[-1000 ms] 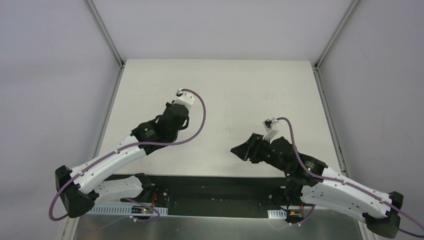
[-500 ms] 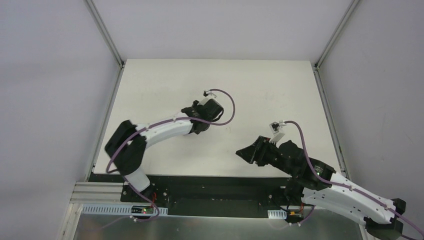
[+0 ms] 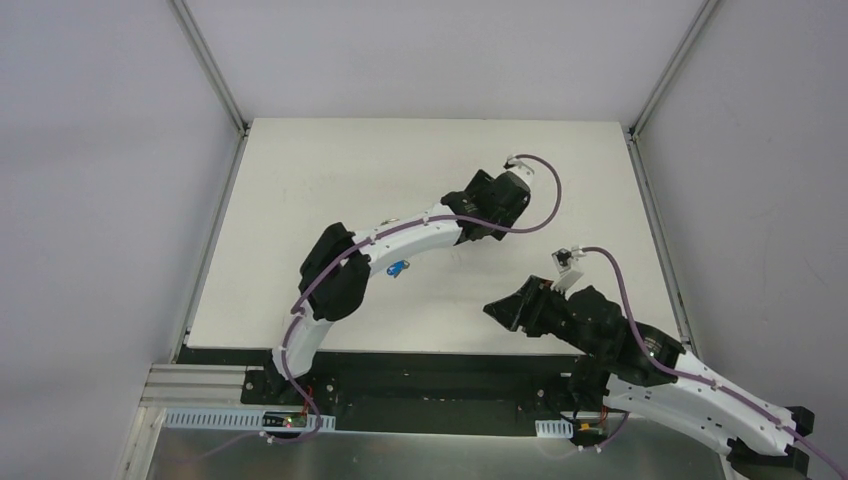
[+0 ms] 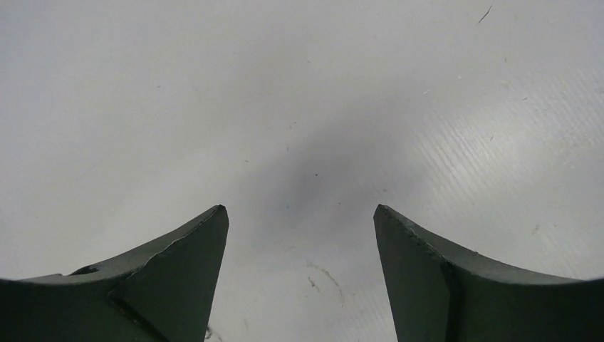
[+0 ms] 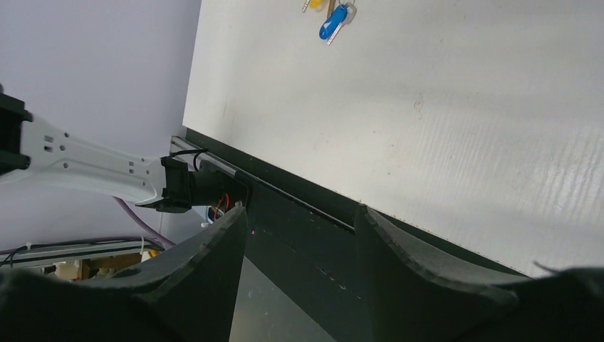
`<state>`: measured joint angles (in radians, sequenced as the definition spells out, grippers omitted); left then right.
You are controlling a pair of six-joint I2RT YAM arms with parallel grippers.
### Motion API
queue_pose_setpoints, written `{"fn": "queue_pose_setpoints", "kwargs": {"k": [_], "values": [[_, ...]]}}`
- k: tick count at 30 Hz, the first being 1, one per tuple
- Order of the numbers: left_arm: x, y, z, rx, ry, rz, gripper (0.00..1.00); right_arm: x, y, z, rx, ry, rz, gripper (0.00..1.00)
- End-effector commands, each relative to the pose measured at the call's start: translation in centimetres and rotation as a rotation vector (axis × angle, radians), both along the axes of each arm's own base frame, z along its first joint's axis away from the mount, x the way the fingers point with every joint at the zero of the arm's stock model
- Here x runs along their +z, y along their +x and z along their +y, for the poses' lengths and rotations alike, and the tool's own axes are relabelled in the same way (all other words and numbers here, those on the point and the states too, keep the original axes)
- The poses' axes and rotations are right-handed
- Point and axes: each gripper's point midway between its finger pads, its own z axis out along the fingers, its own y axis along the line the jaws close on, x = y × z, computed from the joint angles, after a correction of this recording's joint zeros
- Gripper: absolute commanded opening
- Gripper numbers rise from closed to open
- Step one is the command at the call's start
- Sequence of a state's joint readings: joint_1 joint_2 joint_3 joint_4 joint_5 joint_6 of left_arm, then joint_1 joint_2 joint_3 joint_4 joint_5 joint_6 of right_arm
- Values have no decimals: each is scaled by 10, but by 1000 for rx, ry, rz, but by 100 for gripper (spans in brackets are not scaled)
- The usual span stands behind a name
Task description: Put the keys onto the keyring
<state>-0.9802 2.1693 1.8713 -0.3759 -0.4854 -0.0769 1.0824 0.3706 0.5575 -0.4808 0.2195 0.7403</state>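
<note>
The keys with green and black heads are out of view, and I cannot make out the keyring. My left gripper point(image 3: 490, 205) reaches over the right middle of the table. In the left wrist view the left gripper point(image 4: 300, 214) stands open, with only bare white table between its fingers. My right gripper point(image 3: 492, 308) hovers near the table's front edge. In the right wrist view the right gripper point(image 5: 300, 214) is open and empty, over the black front rail.
A blue-headed key point(image 3: 397, 268) lies on the table beside the left arm's elbow. The right wrist view shows the same blue-headed key point(image 5: 332, 21) with a scrap of a yellow-headed key point(image 5: 313, 3) at the top edge. The black front rail point(image 5: 299, 214) borders the table.
The left arm has swung from the left middle of the table far to the right, and its jaws have opened. The blue-headed key is now uncovered. The right gripper drifted slightly right.
</note>
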Motion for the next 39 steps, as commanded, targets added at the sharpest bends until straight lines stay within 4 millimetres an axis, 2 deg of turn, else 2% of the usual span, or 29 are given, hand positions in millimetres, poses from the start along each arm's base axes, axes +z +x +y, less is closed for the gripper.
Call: {"fn": "queue_pose_setpoints", "kwargs": {"k": [1, 3, 8, 12, 14, 16, 19, 21, 22, 25, 29, 32, 39], "values": [[87, 1, 22, -12, -71, -111, 75, 19, 7, 7, -6, 7, -38, 60], [95, -9, 47, 9, -45, -128, 76, 16, 12, 16, 5, -14, -38, 60], [145, -34, 121, 113, -38, -233, 76, 10, 30, 37, 3, -119, -41, 57], [190, -67, 184, 187, -109, -314, 76, 11, 58, 54, -32, -198, -50, 54], [205, -88, 211, 209, -181, -330, 75, 14, 75, 63, -48, -186, -43, 53], [213, -109, 236, 216, -247, -337, 73, 13, 96, 70, -75, -178, -27, 51], [214, -141, 267, 192, -340, -328, 72, 7, 125, 82, -93, -210, 2, 51], [206, -157, 275, 149, -378, -308, 72, 2, 143, 95, -90, -254, -1, 51], [202, -164, 277, 121, -399, -294, 72, -9, 153, 103, -79, -295, 13, 51], [194, -183, 284, 69, -454, -267, 71, -23, 174, 124, -34, -377, 19, 50], [188, -200, 291, 21, -499, -252, 70, -43, 201, 136, -20, -506, -3, 50], [179, -209, 292, -21, -510, -238, 70, -49, 220, 145, -12, -570, -38, 50], [156, -216, 288, -78, -486, -205, 70, -88, 256, 157, 3, -687, 16, 44]]}}
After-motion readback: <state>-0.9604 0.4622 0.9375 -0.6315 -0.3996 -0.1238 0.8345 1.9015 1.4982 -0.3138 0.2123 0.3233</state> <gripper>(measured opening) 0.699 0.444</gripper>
